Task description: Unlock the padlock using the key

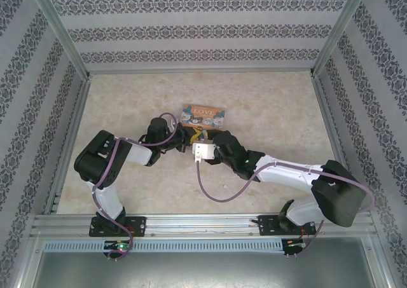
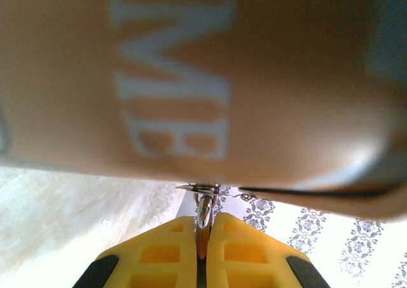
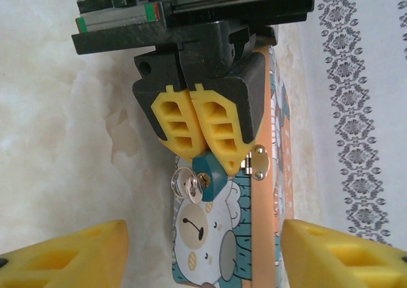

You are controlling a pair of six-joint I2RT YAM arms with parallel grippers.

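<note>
Padlock [image 3: 213, 172], small and teal, sat at the front of the tin [image 3: 213, 256], just beside the tin's small metal hasp [image 3: 259, 162]. The key [image 3: 186, 185] stood out of it on the side away from the hasp. From the right wrist view the key looked already seated in the keyhole, though its blade was hidden.

The left gripper [image 3: 206, 156] hung over that same edge of the tin, its yellow fingers pressed together over the top of the padlock. In the left wrist view those fingers [image 2: 172, 256] were closed on a thin silvery shackle [image 2: 203, 208] right under the tin's blurred orange side. That grip read as a brace. A lock so small would likely swing or twist on the hasp once the key was turned, so one arm pinned it against the tin.

The right gripper [image 3: 203, 232] faced the tin's front, short of the key. Its fingers [image 3: 76, 253] were wide apart with nothing between them, one to either side of the key's round head. By that, the step in hand was probably the approach to pinch the key and turn it.

The target was a narrow one. The head sat touching the padlock body, so the pads might have caught the lock as well. On the table [image 1: 273, 110] the tin lay just beyond both wrists.
</note>
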